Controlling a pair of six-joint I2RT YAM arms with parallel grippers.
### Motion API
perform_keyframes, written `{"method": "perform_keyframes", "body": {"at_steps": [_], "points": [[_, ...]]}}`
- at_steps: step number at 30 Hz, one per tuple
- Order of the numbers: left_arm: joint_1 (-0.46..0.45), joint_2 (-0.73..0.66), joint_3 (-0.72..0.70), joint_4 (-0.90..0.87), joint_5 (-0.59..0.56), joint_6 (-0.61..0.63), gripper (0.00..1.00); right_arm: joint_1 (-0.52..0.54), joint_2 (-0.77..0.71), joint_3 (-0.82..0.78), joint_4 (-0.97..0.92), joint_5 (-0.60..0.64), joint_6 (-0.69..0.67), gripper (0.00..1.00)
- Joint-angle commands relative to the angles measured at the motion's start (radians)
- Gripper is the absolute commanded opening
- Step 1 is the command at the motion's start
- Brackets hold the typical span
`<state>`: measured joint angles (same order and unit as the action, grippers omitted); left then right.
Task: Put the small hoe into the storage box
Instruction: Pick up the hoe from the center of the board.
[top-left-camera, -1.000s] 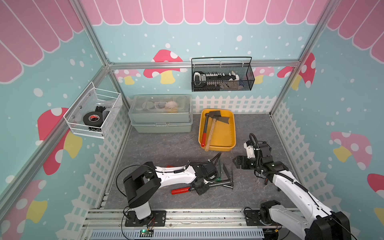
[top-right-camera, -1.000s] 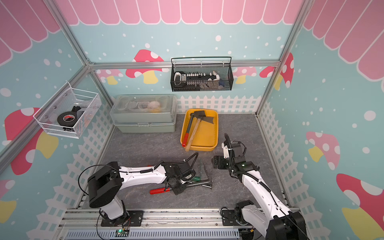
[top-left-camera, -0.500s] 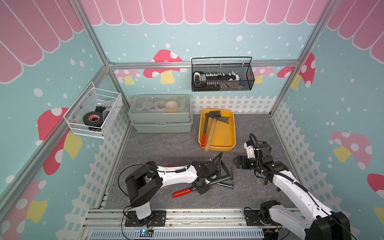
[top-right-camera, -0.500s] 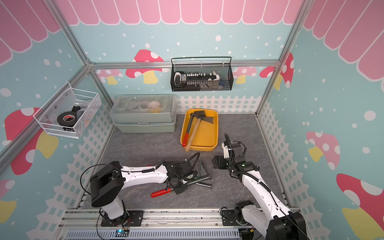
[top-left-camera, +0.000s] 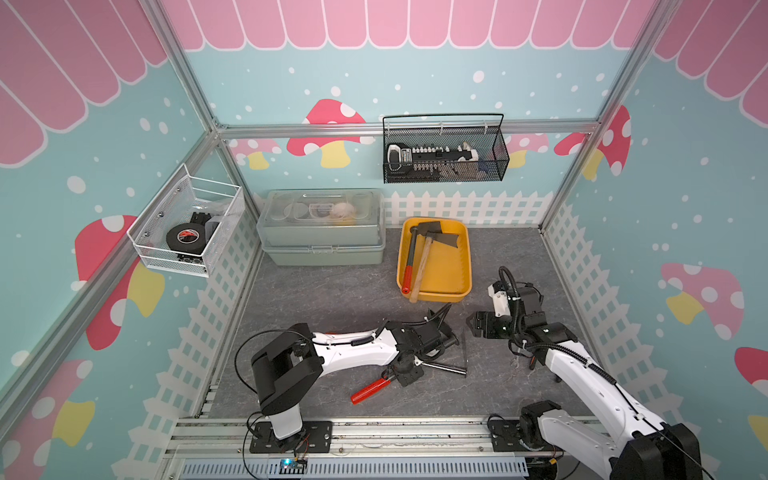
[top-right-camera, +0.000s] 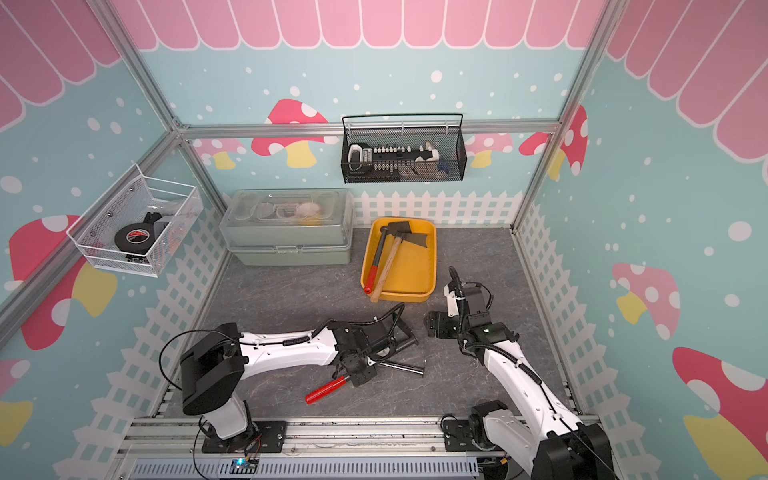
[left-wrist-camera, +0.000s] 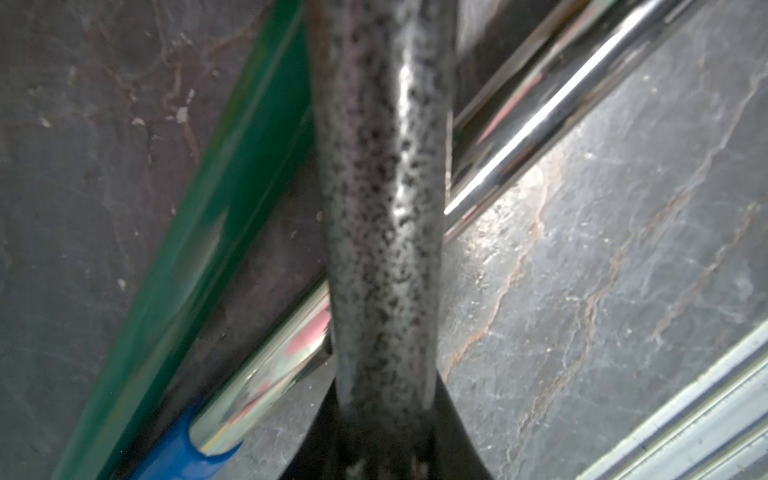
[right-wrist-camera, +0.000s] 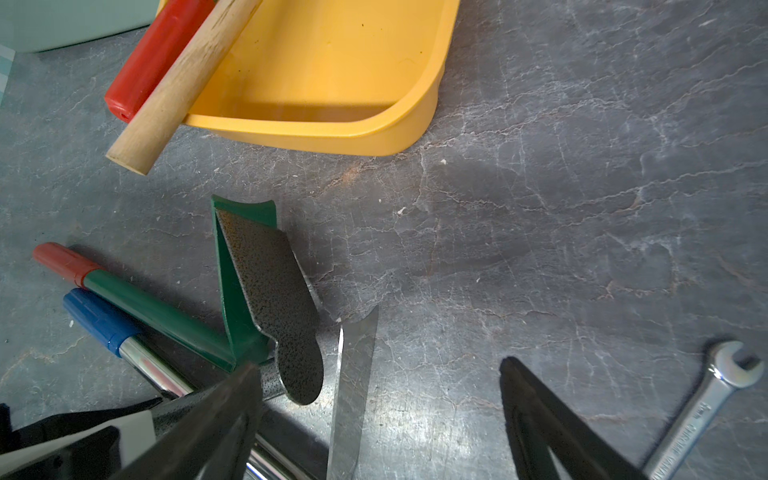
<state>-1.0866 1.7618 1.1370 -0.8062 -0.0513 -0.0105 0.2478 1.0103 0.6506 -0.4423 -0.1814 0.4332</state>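
While the left gripper crouched low over the grey floor in front of the storage box, its dark fingers were pressed in against both sides of the speckled grey shaft of the small hoe, clamped on it. The hoe was outside the box, on the side nearest the arms' bases. It sat a little toward the grey-green case that stood beside the box along the back fence.

In both top views its red grip stuck out from under the gripper, pointing away from the box. From the right wrist camera I could see its spotted blade angled toward the box, lying over a green tool. A chrome-shafted, blue-gripped tool lay alongside, and a bare steel blade just beside it. Whether the hoe was touching the floor or raised off it I could not tell.

The right gripper hovered off the box's near corner farthest from the case, jaws spread wide with nothing between them. Farther from the box than that gripper lay a small spanner. Inside the box rested a wooden-handled hatchet and a red-handled tool, both handle ends overhanging the box's near rim.
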Motion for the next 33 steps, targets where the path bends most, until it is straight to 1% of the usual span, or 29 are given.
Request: {"method": "perform_keyframes", "body": {"at_steps": [1,3,4,14,26,33], "points": [[-0.009,-0.029,0.046,-0.041,-0.037,0.004,0.08,-0.005,-0.011,0.024,-0.018,0.007,-0.011,0.88],[-0.014,-0.032,0.054,-0.048,-0.041,0.004,0.01,-0.005,-0.011,0.024,-0.019,0.008,-0.011,0.88],[-0.017,-0.033,0.060,-0.051,-0.046,0.004,0.00,-0.005,-0.012,0.024,-0.019,0.009,-0.010,0.88],[-0.024,-0.079,0.102,-0.064,-0.074,-0.006,0.00,-0.005,-0.022,0.020,-0.027,0.017,-0.014,0.88],[-0.029,-0.154,0.127,-0.064,-0.065,-0.023,0.00,-0.005,-0.033,0.012,-0.029,0.019,-0.007,0.88],[-0.032,-0.188,0.139,-0.060,-0.099,-0.024,0.00,-0.005,-0.036,0.018,-0.029,0.022,-0.007,0.88]]}}
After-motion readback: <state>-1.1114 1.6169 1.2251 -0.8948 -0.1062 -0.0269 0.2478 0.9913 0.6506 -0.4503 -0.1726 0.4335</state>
